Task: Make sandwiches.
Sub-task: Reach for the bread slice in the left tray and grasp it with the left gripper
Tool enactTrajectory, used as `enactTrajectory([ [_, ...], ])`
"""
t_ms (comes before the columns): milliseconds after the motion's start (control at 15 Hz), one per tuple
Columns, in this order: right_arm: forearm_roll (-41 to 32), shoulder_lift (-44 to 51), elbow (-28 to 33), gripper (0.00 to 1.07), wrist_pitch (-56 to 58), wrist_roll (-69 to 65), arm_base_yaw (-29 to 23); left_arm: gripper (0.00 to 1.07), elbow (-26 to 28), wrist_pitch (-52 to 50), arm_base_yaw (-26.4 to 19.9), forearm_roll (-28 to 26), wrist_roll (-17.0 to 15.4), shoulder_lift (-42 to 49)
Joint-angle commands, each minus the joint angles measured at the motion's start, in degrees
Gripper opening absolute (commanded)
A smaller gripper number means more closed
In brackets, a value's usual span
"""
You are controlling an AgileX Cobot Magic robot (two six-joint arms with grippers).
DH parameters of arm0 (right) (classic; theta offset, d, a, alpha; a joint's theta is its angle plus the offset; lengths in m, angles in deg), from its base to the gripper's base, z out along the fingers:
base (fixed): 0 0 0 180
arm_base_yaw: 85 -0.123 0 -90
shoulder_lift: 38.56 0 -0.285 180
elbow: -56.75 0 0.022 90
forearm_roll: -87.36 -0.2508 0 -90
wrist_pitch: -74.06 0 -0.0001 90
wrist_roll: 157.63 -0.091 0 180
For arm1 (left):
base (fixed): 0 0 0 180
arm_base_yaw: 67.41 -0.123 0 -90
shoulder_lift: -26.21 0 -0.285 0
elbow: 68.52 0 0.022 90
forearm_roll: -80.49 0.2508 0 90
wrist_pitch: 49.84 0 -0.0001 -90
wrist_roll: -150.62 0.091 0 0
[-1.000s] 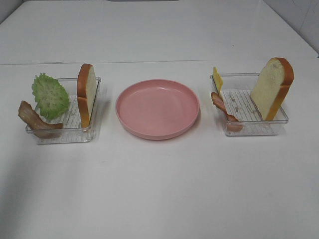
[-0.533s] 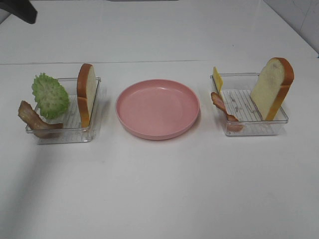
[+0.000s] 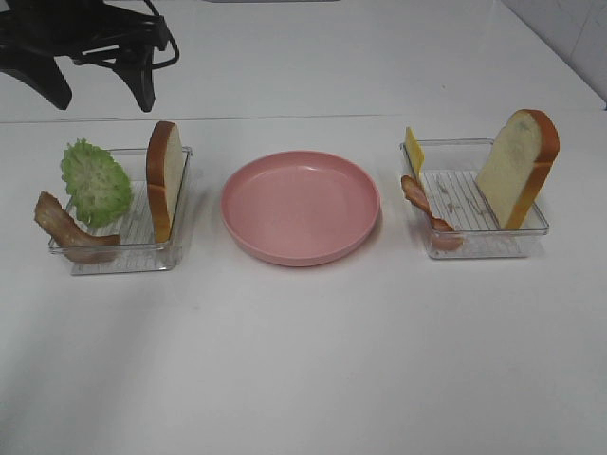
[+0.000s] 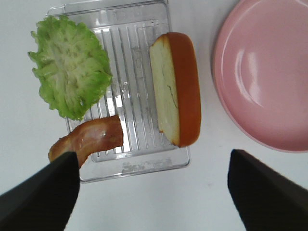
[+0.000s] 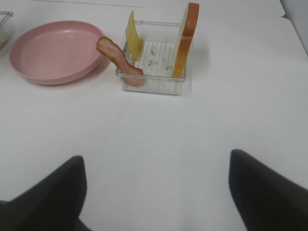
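Left end effector (image 3: 101,93) high above tray (image 3: 123,258)

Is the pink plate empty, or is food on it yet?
Empty: the pink plate shows only bare surface in the high view; no ingredient lies on it.

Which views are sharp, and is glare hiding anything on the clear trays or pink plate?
Exterior high: even light, soft shadows; the left gripper is a dark, slightly blurred silhouette. Left wrist: sharp; mild sheen on the round pink plate and clear ridged plastic tray hides nothing. Right wrist: slightly softer, no glare.
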Motion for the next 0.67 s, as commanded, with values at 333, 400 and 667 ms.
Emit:
enactTrajectory([
  [333, -0.17, 0.57, 0.06, 0.76, -0.17, -0.4, 0.34, 0.77, 6.3, -2.41, 1.78, 1.72, -2.92, -10.71],
  [400, -0.17, 0.57, 0.06, 0.76, -0.17, -0.4, 0.34, 0.74, 6.3, -3.72, 1.78, 0.23, -2.92, -12.43],
  [667, -0.23, 0.57, 0.06, 0.76, -0.17, -0.4, 0.34, 0.73, 6.3, -4.35, 1.78, -0.52, -2.92, -15.01],
])
